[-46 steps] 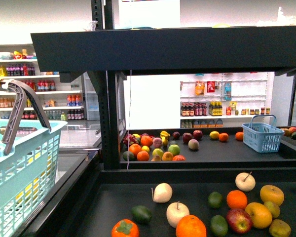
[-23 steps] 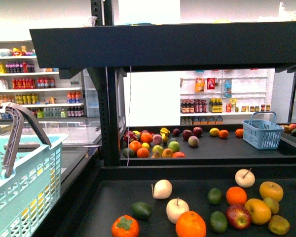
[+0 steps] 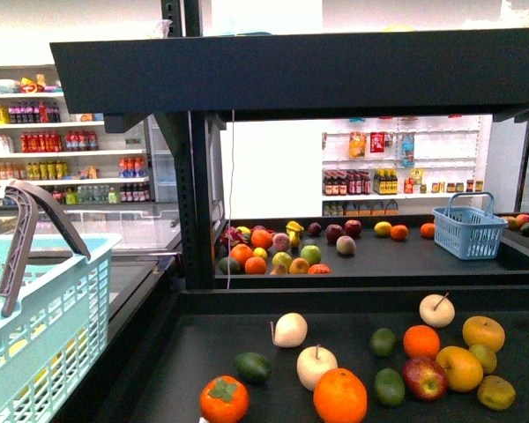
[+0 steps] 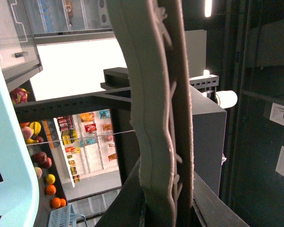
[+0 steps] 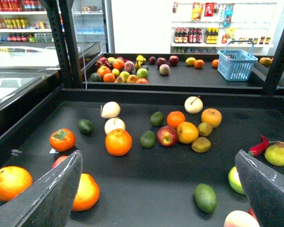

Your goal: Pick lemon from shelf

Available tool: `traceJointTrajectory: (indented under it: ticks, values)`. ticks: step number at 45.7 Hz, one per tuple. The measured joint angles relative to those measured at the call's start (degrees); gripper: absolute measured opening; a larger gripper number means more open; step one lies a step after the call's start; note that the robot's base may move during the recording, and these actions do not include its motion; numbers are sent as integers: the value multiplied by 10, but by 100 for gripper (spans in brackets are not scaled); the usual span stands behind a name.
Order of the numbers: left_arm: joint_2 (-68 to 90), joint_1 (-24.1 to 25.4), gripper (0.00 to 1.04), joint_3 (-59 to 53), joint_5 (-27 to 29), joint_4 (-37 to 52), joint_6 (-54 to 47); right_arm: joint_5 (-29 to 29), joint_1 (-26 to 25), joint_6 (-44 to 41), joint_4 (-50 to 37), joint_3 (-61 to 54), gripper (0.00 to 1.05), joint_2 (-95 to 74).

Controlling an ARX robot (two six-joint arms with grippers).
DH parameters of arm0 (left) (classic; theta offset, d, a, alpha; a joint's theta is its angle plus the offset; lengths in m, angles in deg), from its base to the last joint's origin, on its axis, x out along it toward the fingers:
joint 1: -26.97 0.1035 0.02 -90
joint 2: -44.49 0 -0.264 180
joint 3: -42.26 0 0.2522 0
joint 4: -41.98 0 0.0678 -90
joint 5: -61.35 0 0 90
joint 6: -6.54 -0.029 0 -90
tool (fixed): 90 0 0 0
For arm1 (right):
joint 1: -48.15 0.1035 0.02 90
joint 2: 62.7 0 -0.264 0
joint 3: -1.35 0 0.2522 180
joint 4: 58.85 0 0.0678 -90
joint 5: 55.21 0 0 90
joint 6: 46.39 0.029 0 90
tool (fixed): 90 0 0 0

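The shelf [image 3: 203, 352] is a black tiered rack, and loose fruit lies on its lower tray [image 5: 156, 179] and rear tray. Yellow fruits that could be the lemon lie at the lower tray's right [image 3: 459, 368] [image 5: 187, 132] and on the rear tray [image 3: 383, 229] [image 5: 190, 61]; I cannot tell which one it is. My right gripper [image 5: 161, 189] hangs open over the front of the lower tray with nothing between its fingers. My left gripper [image 4: 163, 208] is shut on the grey basket handle [image 4: 156, 118] [image 3: 35, 229] of a mint basket [image 3: 44, 335].
Oranges [image 5: 118, 142], apples [image 5: 167, 136], limes [image 5: 206, 197], a persimmon [image 5: 62, 139], a red chilli [image 5: 259, 146] and a pear [image 5: 278, 153] are scattered on the lower tray. A blue basket [image 3: 469, 231] stands on the rear tray. An upright post [image 3: 197, 203] rises at the left.
In the front view the mint basket and its handle have sunk lower and a little left. The rack and fruit have shifted slightly upward in the picture.
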State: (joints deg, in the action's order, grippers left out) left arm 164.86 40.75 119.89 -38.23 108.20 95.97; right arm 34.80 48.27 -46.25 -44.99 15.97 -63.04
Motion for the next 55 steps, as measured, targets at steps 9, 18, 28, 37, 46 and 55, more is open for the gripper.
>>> traceJointTrajectory:
  ticks: [9, 18, 28, 37, 46, 55]
  values:
    - [-3, 5, 27, -9, -3, -1, -7, 0, 0, 0, 0, 0, 97, 0]
    - [-6, 3, 69, -36, -3, -20, -18, 0, 0, 0, 0, 0, 97, 0]
    - [-42, 2, 96, -57, 1, -43, -46, 0, 0, 0, 0, 0, 97, 0]
    - [-83, -1, 97, -81, -5, -62, -70, 0, 0, 0, 0, 0, 97, 0]
    - [-128, 0, 97, -112, -10, -100, -85, 0, 0, 0, 0, 0, 97, 0]
    - [-182, 14, 97, -136, -12, -132, -91, 0, 0, 0, 0, 0, 97, 0]
